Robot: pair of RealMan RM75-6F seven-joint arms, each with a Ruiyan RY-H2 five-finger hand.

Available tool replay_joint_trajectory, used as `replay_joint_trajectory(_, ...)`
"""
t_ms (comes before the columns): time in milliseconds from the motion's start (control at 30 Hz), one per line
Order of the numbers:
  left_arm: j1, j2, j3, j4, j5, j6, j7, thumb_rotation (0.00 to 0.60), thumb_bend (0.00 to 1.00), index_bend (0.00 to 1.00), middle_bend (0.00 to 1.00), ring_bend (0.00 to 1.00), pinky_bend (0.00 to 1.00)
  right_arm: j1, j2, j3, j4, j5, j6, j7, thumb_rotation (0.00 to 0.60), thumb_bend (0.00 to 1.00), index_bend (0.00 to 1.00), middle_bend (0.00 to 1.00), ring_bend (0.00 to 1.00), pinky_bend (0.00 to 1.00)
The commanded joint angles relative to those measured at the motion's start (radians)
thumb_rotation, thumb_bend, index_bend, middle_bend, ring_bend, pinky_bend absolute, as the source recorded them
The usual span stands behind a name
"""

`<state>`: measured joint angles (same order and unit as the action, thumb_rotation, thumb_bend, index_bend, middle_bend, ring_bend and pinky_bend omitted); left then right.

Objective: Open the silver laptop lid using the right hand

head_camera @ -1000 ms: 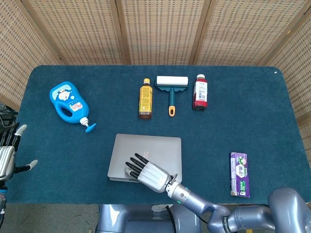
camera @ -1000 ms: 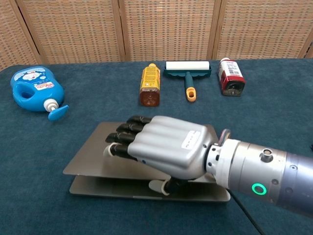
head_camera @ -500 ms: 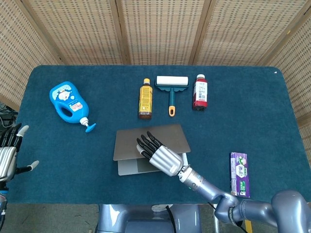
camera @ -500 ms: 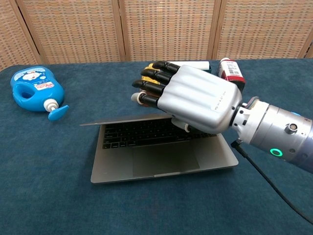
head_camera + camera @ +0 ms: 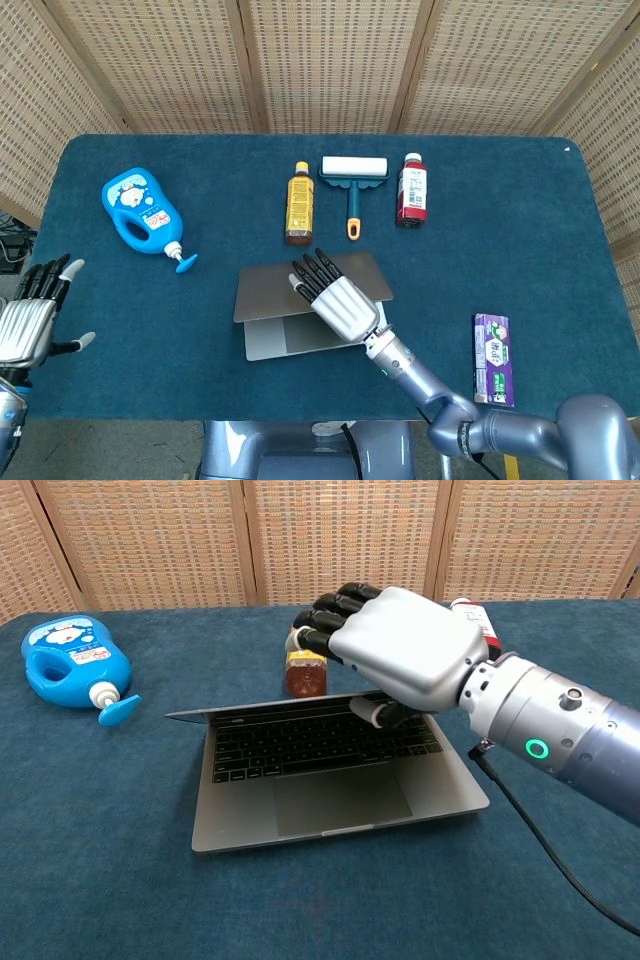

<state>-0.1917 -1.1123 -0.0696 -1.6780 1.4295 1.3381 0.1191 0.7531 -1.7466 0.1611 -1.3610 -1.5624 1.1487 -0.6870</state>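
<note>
Blue-clothed table [image 5: 520, 220] carries laptop [image 5: 330, 790]; detergent jug [image 5: 140, 212]; two bottles [image 5: 298, 203]; lint roller [image 5: 353, 180]; purple packet [image 5: 492, 359].

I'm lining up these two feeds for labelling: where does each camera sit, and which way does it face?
Head view: high above the near edge, looking steeply down on the table; shows the right hand on the silver laptop, and the left hand at the left edge.
Chest view: low at the near edge, looking forward across the table; shows only the right hand and forearm.
Shared: laptop, right hand, blue detergent bottle, lint roller.
</note>
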Motion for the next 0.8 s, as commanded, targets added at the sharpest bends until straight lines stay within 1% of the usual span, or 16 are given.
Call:
replay_joint_trajectory(33,-0.052,-0.001,0.017,0.03,0.082,-0.048,-0.037,0.6,0.06,0.0,0.0,0.0,0.0,-0.007,0.005,0.035,-0.041,0.072,-0.035,0.013,0.6,0.54,0.19,0.19,0.12,0.15)
replay_joint_trajectory(100,-0.091,-0.015,0.03,0.075,0.148,-0.079,-0.07,0.6,0.24,0.01,0.0,0.0,0.0,-0.009,0.006,0.052,-0.055,0.11,-0.043,0.015,0.6,0.54,0.19,0.2,0.12,0.15)
replay_joint_trajectory(167,-0.141,-0.046,0.044,0.131,0.221,-0.116,-0.088,0.6,0.35,0.05,0.0,0.0,0.01,-0.01,0.008,0.071,-0.064,0.147,-0.049,0.022,0.6,0.54,0.19,0.2,0.12,0.15)
replay_joint_trajectory(200,-0.154,-0.063,0.048,0.156,0.244,-0.116,-0.103,0.6,0.4,0.09,0.0,0.01,0.04,-0.009,0.01,0.074,-0.068,0.156,-0.051,0.023,0.6,0.54,0.2,0.2,0.12,0.15)
replay_joint_trajectory(233,-0.168,-0.087,0.052,0.192,0.273,-0.11,-0.121,0.6,0.43,0.1,0.0,0.03,0.06,-0.009,0.012,0.077,-0.072,0.165,-0.052,0.025,0.6,0.54,0.2,0.2,0.12,0.15)
replay_joint_trajectory(300,-0.184,-0.127,0.059,0.248,0.311,-0.093,-0.151,0.6,0.52,0.14,0.0,0.09,0.13,-0.008,0.016,0.079,-0.076,0.171,-0.052,0.026,0.6,0.54,0.2,0.21,0.12,0.15)
replay_joint_trajectory(400,-0.206,-0.179,0.079,0.319,0.36,-0.075,-0.217,0.6,0.67,0.21,0.05,0.17,0.21,-0.005,0.019,0.078,-0.079,0.176,-0.05,0.029,0.6,0.54,0.2,0.21,0.12,0.15)
replay_joint_trajectory(533,-0.242,-0.226,0.119,0.386,0.414,-0.076,-0.311,0.6,0.82,0.27,0.09,0.21,0.26,-0.002,0.023,0.079,-0.085,0.185,-0.046,0.034,0.6,0.54,0.2,0.21,0.12,0.15)
replay_joint_trajectory(600,-0.255,-0.24,0.131,0.41,0.433,-0.071,-0.333,0.6,0.9,0.28,0.1,0.22,0.26,0.0,0.024,0.079,-0.087,0.188,-0.044,0.035,0.6,0.54,0.2,0.21,0.12,0.15)
replay_joint_trajectory(700,-0.271,-0.275,0.153,0.45,0.464,-0.064,-0.346,0.6,0.96,0.31,0.11,0.23,0.26,0.003,0.026,0.079,-0.09,0.19,-0.041,0.035,0.6,0.54,0.2,0.21,0.12,0.15)
replay_joint_trajectory(800,-0.286,-0.304,0.169,0.482,0.48,-0.063,-0.357,0.6,0.97,0.31,0.11,0.23,0.26,0.005,0.028,0.08,-0.094,0.195,-0.038,0.035,0.6,0.54,0.2,0.21,0.12,0.15)
